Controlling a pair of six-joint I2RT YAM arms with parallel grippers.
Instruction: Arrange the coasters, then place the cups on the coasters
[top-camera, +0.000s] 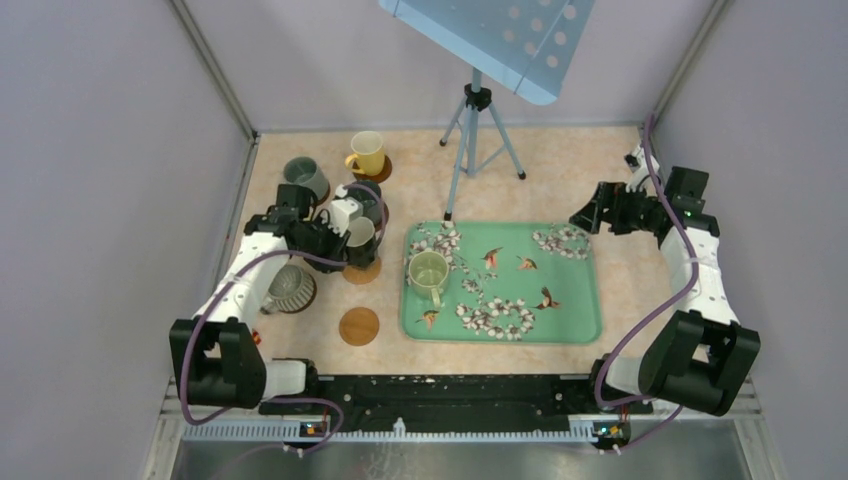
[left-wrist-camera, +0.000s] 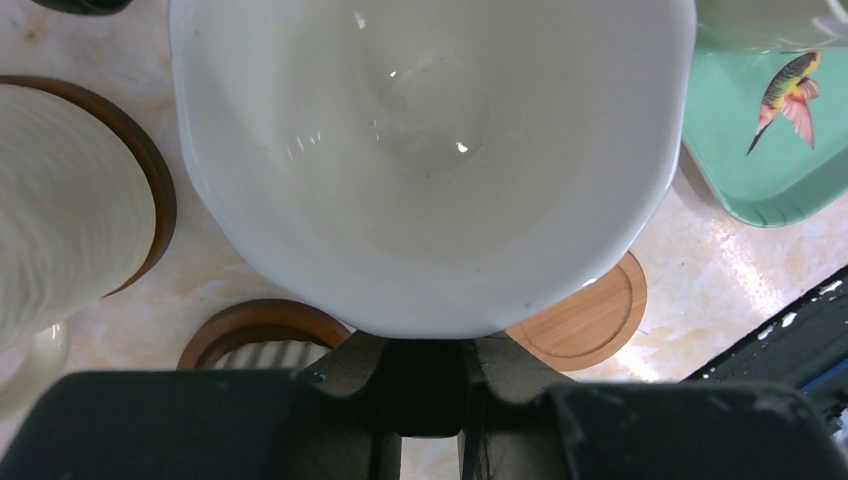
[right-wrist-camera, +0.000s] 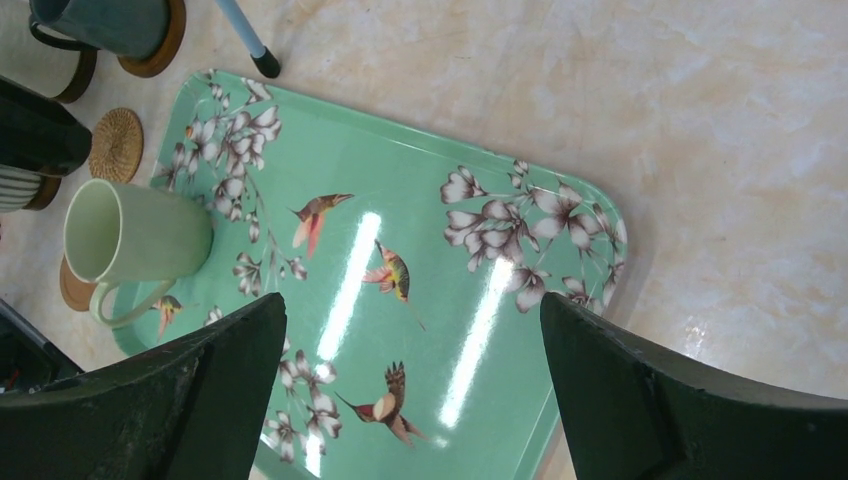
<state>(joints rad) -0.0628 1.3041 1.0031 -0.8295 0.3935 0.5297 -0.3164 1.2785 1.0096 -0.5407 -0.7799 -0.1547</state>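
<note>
L gripper clamps rim of white-inside cup over a bare coaster, desk's left side. R gripper gapes wide, empty, above tray.

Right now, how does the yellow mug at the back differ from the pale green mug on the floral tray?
The yellow handled mug stands on a round brown coaster. The pale green handled mug stands on the green floral tray with no coaster under it. In the top view, the yellow mug's handle points left and the pale green mug's points toward the arm bases. Both stand upright, mouths up.
</note>
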